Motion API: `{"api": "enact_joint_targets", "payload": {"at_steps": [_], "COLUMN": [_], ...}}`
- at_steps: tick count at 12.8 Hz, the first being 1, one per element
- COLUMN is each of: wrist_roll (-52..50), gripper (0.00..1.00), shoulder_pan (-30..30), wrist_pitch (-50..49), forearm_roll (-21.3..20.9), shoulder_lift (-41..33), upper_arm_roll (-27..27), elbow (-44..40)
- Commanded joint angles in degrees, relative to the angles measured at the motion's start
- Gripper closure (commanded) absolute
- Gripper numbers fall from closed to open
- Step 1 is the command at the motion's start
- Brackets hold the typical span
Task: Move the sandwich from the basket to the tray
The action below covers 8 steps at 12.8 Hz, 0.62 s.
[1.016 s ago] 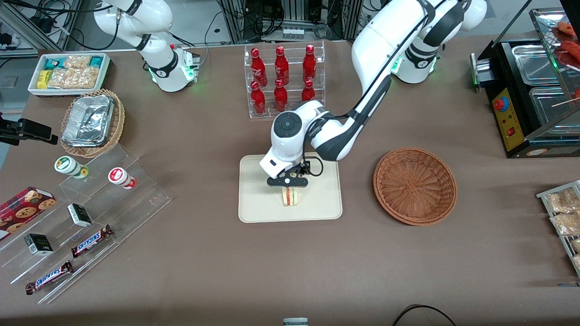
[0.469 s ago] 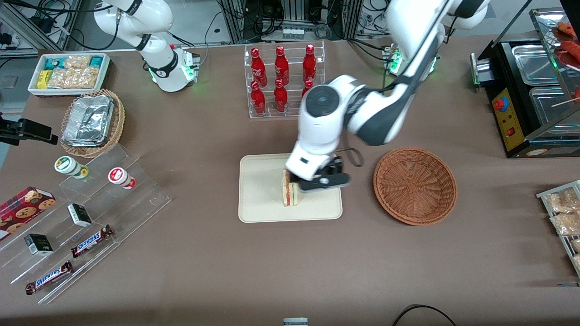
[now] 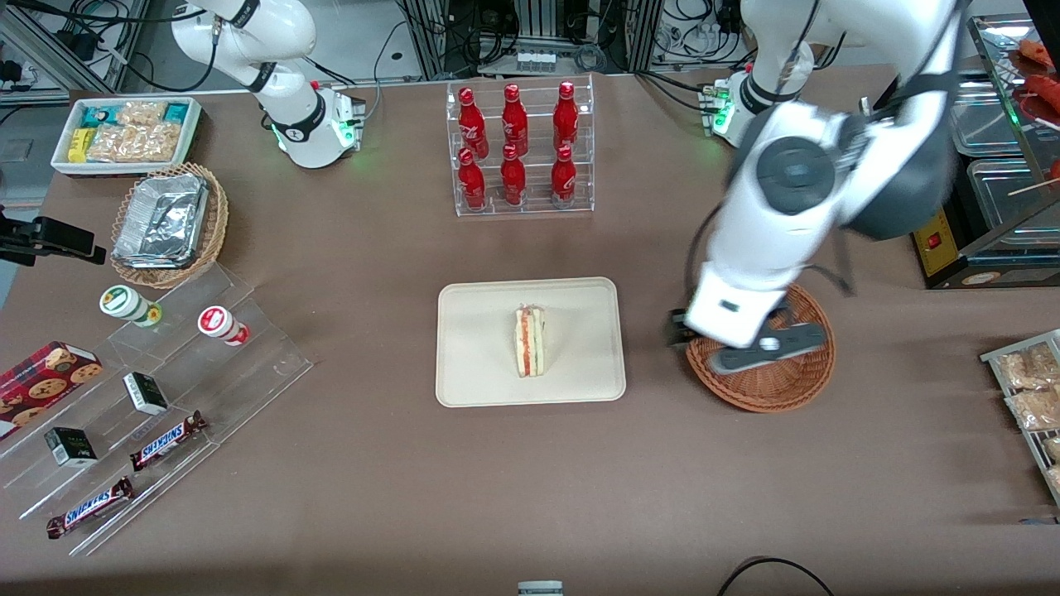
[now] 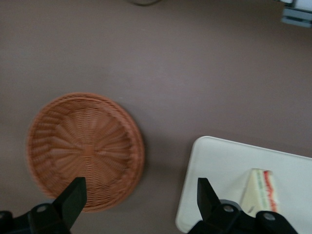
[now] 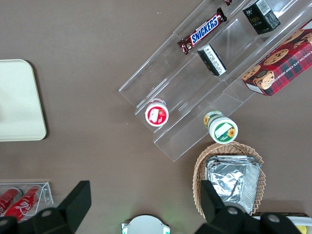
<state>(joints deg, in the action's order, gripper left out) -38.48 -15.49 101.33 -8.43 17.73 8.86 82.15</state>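
Note:
The sandwich (image 3: 530, 341), a pale bread wedge with red and green filling, stands on the cream tray (image 3: 476, 364) near its middle. The reddish-brown woven basket (image 3: 774, 391) sits beside the tray toward the working arm's end, with nothing in it. My left gripper (image 3: 741, 348) hangs high over the basket's tray-side rim, open and holding nothing. The left wrist view shows the gripper (image 4: 140, 189) spread wide over bare table between the basket (image 4: 85, 148) and the tray (image 4: 219, 165), with the sandwich (image 4: 261, 192) on the tray. The arm hides part of the basket in the front view.
A clear rack of red bottles (image 3: 517, 149) stands farther from the front camera than the tray. A black food warmer (image 3: 977, 182) stands at the working arm's end. A foil-lined wicker basket (image 3: 170, 223), a snack bin (image 3: 124, 132) and acrylic steps with snacks (image 3: 157, 397) lie toward the parked arm's end.
My gripper let go of the sandwich on the tray, rose, and swung sideways to hang over the basket. The sandwich stays standing on the tray.

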Motion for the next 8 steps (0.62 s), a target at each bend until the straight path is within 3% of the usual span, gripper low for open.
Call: {"api": "enact_joint_targets", "payload": {"at_steps": [1,4,8], "wrist_roll": [9.1,20.0,31.7], "gripper": [0.0,0.0,0.0], "shoulder_pan": [5.6,10.7,17.2], "wrist_pitch": [-5.0,-9.8,-10.0], "forearm_roll": [3.1,5.4,7.9], "shoulder_lift": [-5.9,-9.4,-18.9], "upper_arm_roll": [0.5,0.5,0.5], "elbow": [2.7,3.4,12.8]}}
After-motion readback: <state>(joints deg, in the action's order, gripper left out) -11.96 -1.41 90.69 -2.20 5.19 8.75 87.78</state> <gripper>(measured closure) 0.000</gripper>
